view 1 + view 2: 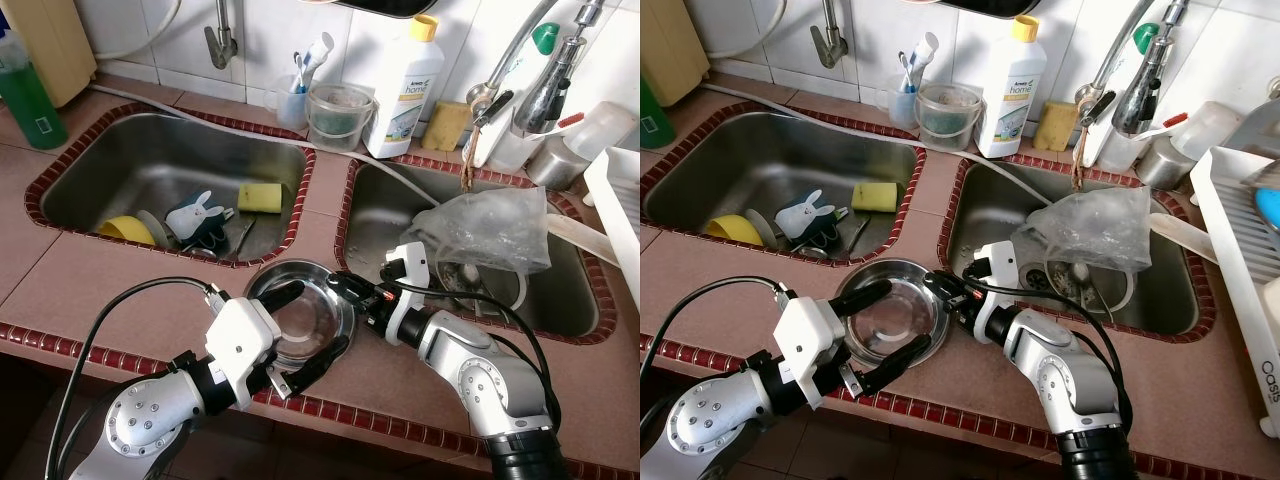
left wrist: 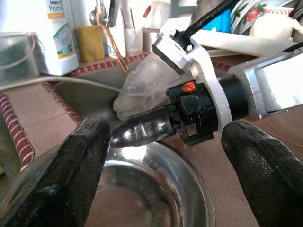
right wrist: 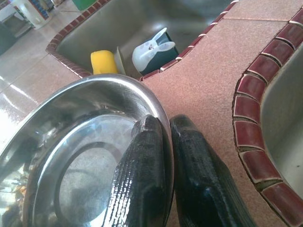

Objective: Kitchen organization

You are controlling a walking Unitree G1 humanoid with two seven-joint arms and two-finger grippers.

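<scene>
Pink tile counter [image 1: 90, 290] between two sinks. Metal bowl [image 1: 300, 325] sits near front edge. My right claw [image 1: 338, 283] pinches bowl rim. My left claw [image 1: 310, 330] wide open around bowl.

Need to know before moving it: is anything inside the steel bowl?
The steel bowl looks empty, bare metal inside. The right end effector pinches its rim; the left end effector straddles it, open.

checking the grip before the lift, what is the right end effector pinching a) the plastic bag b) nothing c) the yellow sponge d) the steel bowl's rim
d, the right end effector has one finger inside and one outside the rim of the steel bowl, closed on it.
</scene>
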